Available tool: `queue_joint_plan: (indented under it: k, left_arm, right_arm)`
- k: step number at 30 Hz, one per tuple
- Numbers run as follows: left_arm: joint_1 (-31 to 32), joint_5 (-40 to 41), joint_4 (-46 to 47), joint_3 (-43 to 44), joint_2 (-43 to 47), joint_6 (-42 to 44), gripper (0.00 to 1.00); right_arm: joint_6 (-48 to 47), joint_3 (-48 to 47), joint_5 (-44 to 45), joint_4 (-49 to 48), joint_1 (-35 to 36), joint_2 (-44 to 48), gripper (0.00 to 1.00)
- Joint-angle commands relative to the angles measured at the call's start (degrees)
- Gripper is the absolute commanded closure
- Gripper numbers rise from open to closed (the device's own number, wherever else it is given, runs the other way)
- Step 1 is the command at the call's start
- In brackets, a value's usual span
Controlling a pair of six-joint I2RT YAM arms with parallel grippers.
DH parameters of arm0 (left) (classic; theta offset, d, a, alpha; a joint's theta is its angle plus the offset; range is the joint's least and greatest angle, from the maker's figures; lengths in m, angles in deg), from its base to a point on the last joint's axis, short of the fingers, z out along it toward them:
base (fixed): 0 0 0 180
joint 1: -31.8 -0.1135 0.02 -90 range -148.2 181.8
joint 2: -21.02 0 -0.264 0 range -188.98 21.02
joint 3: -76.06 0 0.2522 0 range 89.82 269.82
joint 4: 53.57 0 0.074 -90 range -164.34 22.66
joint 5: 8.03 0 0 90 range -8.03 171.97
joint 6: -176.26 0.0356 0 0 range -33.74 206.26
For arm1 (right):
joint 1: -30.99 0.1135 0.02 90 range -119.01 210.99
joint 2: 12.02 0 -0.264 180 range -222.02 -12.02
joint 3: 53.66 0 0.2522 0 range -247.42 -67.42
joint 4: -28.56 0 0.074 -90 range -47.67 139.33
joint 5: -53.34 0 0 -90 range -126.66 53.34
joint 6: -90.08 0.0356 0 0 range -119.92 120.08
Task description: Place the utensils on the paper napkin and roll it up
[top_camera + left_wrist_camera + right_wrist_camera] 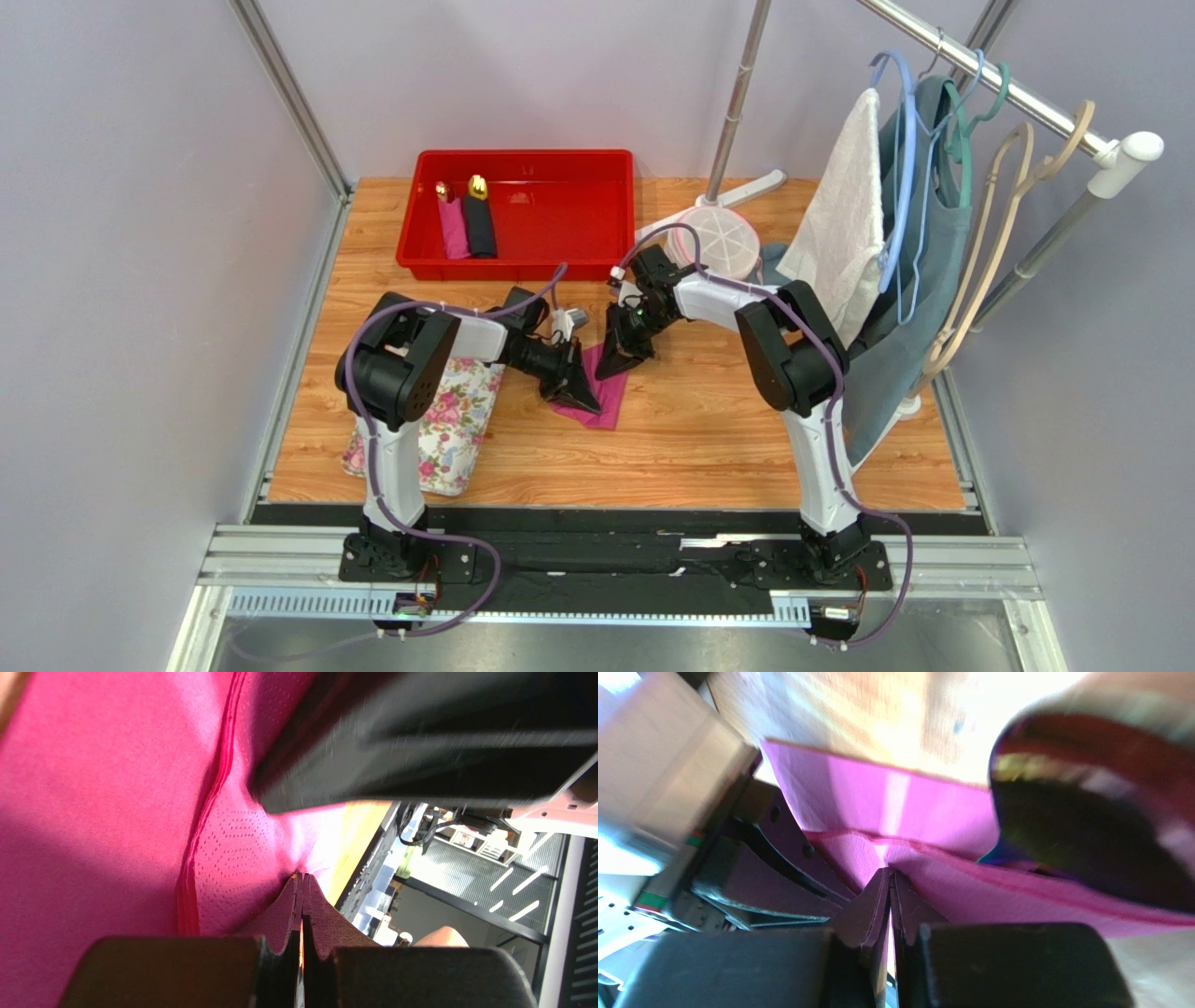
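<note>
The magenta-pink paper napkin [595, 399] lies mid-table, partly folded over. My left gripper [589, 381] is shut and pinches a fold of the napkin [238, 854] at its fingertips. My right gripper [619, 350] is just beyond it, also shut, and pinches the napkin's edge [927, 812]. A shiny purple-tinted spoon head [1088, 826] shows in the right wrist view, lying against the napkin. The rest of the utensils are hidden under the napkin and grippers. In the left wrist view the right gripper's black body [435, 735] looms close above the napkin.
A red bin [421, 231] at the back holds a pink roll [452, 224] and a black roll [480, 221] of gold-headed cutlery. A floral cloth [446, 420] lies by the left arm. A white round stand base [723, 241] and a clothes rack with hangers [926, 168] stand at the right.
</note>
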Motion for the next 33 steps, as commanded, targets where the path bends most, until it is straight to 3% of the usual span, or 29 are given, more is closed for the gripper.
queue_joint_plan:
  k: [1, 14, 24, 33]
  left_arm:
    - [-0.54, 9.63, 0.05, -1.80, -2.71, 2.24, 1.00]
    - [-0.54, 10.15, 0.32, -1.62, -2.62, 1.80, 1.00]
    - [-0.63, 10.50, 1.11, -2.15, -1.48, 1.36, 1.00]
    - [-0.72, 11.47, 2.25, -3.38, 0.63, 0.57, 1.00]
  right_arm:
    - [-4.00, -5.53, 5.29, 0.47, -1.94, -2.77, 0.92]
    - [-7.87, -13.90, 7.84, 5.39, -3.00, -3.13, 0.92]
    - [-3.39, -8.46, 2.74, 3.73, -2.03, 6.45, 0.87]
    - [-2.77, -3.80, 6.34, 2.06, 0.08, 3.91, 0.90]
